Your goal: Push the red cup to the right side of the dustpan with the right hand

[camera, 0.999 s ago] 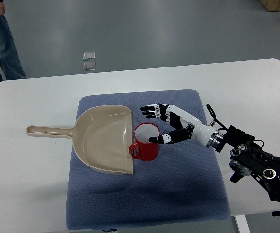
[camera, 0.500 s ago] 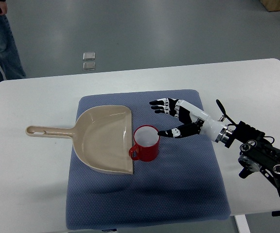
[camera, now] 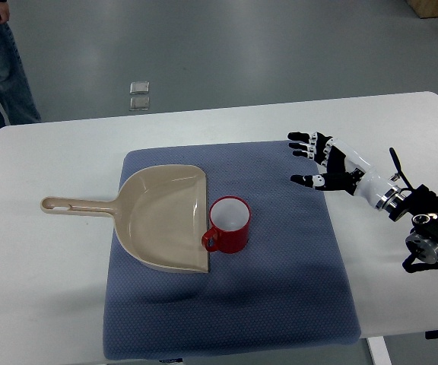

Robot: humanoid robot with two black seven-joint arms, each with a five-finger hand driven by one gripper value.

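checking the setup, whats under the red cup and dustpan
A blue mat lies under both the cup and the dustpan; the mat rests on a white table. The mat beneath them is covered.

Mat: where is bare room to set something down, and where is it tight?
Free: the mat strip in front of the dustpan and cup, and the patch between cup and right hand. The table left of the mat is bare too. Tight: cup touches the dustpan's open edge.

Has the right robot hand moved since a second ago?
Yes. The right robot hand pulled back rightward from the red cup, now over the blue mat's right edge.
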